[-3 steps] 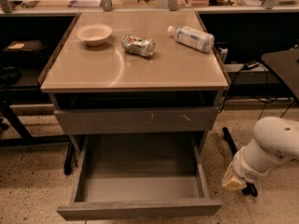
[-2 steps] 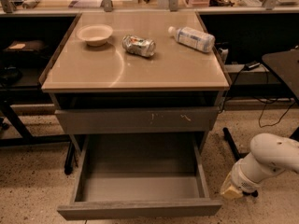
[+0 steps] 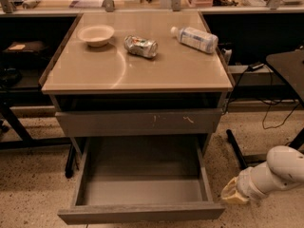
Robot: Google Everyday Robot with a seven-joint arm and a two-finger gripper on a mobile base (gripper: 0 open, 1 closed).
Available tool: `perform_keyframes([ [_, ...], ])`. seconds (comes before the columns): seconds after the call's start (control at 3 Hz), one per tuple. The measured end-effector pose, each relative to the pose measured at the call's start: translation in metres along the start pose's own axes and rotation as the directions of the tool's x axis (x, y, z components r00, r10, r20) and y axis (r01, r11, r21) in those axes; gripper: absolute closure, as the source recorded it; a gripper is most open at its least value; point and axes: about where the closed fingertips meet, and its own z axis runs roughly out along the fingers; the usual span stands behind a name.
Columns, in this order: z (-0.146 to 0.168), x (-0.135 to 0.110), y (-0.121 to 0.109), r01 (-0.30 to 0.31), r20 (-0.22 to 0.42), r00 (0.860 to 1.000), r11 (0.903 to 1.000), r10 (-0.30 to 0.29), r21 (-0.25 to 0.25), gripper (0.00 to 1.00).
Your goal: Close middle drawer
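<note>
The middle drawer [image 3: 141, 212] is a wide, shallow grey drawer pulled far out of the cabinet, low in the camera view. Its plain front faces me and its smooth grey inside [image 3: 142, 175] holds nothing. Above it sits a grey drawer front with pale scratch marks [image 3: 137, 122], pushed in. My gripper [image 3: 232, 194] is at the end of the white arm [image 3: 278, 172] at the lower right. It hangs near the floor just right of the open drawer's front right corner, apart from it.
On the tan cabinet top [image 3: 95, 75] stand a white bowl [image 3: 96, 34], a crushed can [image 3: 140, 46] and a lying plastic bottle [image 3: 194, 38]. A black table [image 3: 287, 68], cables [image 3: 266, 115] and a black leg [image 3: 236, 148] are at the right. Speckled floor surrounds the cabinet.
My arm has dropped lower and my gripper has moved slightly down and left, nearer the drawer's front right corner. The drawer has not moved.
</note>
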Motion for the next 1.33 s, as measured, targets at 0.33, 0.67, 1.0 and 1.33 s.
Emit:
perform_keyframes([
  [0.33,-0.027,-0.011,0.019,0.048,0.121,0.991,0.9986,-0.05,0.023,1.0],
  [0.67,-0.024,-0.012,0.018,0.049,0.111,0.993,0.9986,-0.051,0.021,1.0],
  [1.0,0.003,-0.017,0.032,0.089,0.112,0.99,0.996,-0.088,-0.008,1.0],
  [1.33,0.059,-0.042,0.075,0.218,0.131,0.97,0.9712,-0.205,-0.096,1.0],
])
